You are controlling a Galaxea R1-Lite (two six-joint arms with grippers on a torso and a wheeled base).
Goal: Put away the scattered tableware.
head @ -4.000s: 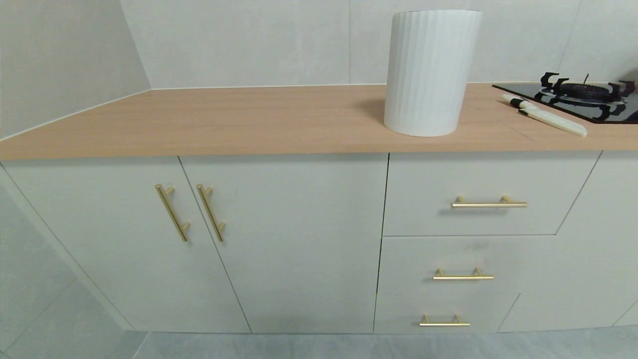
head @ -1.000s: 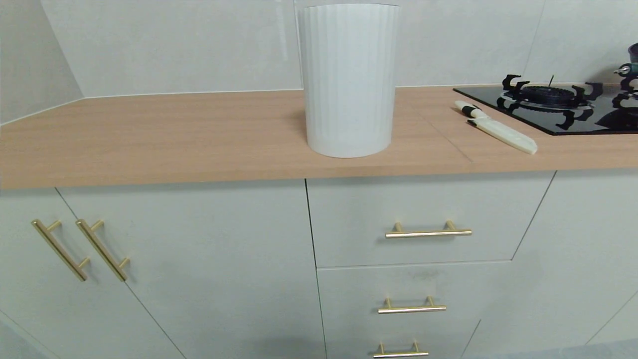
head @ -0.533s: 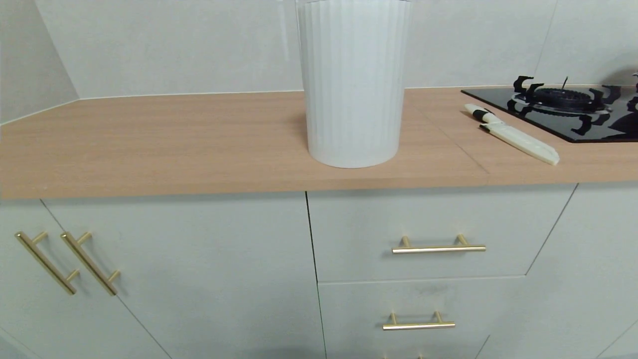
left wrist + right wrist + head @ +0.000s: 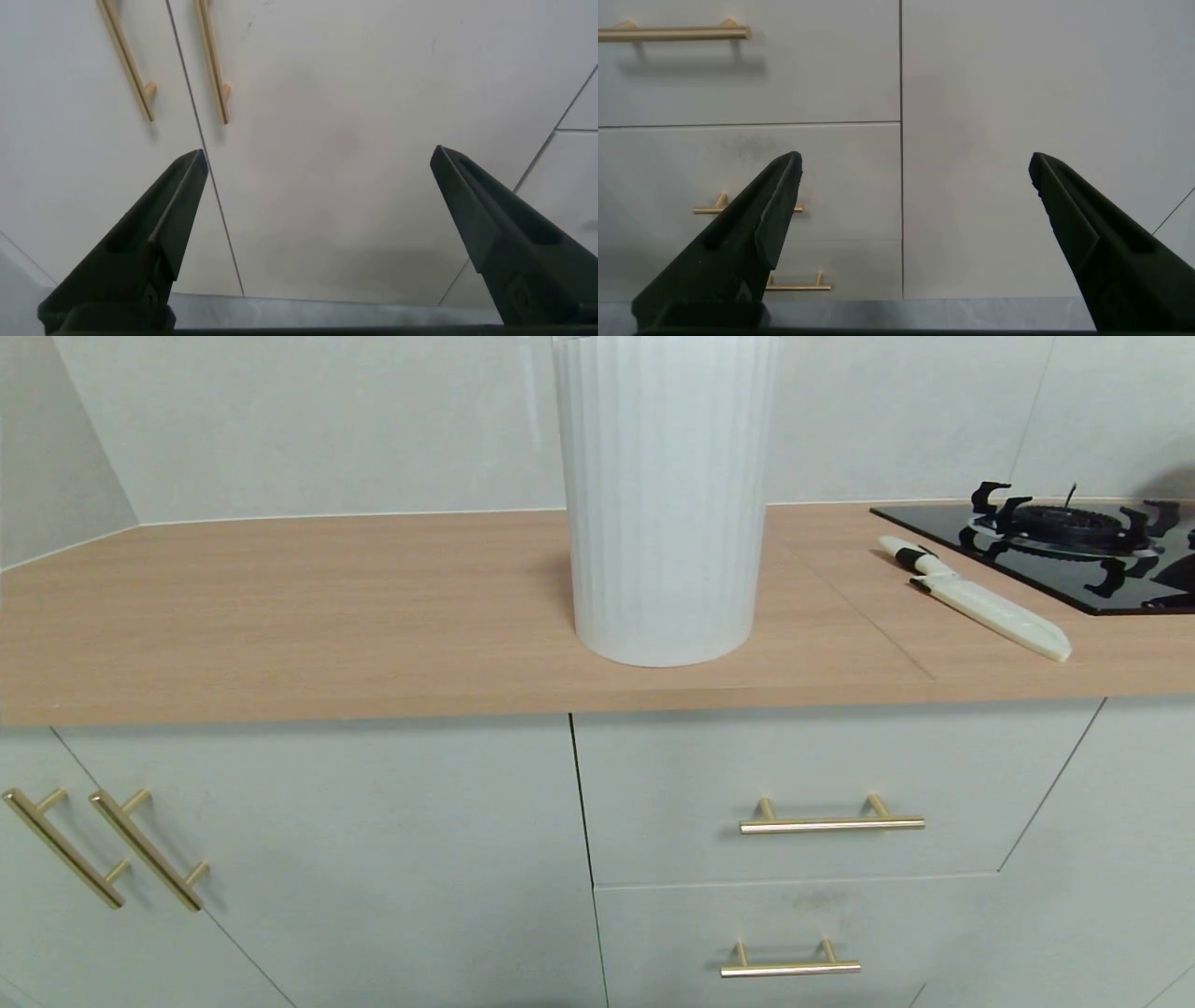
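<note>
Camera closer to ribbed container (image 4: 665, 513) and knife (image 4: 977, 601); left claw (image 4: 318, 154) and right claw (image 4: 914, 159) wide open.

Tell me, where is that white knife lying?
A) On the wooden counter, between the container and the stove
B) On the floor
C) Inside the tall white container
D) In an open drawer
A: the knife lies flat on the wooden counter, in the stretch between the ribbed white container and the black stove, and every drawer below is closed.
</note>
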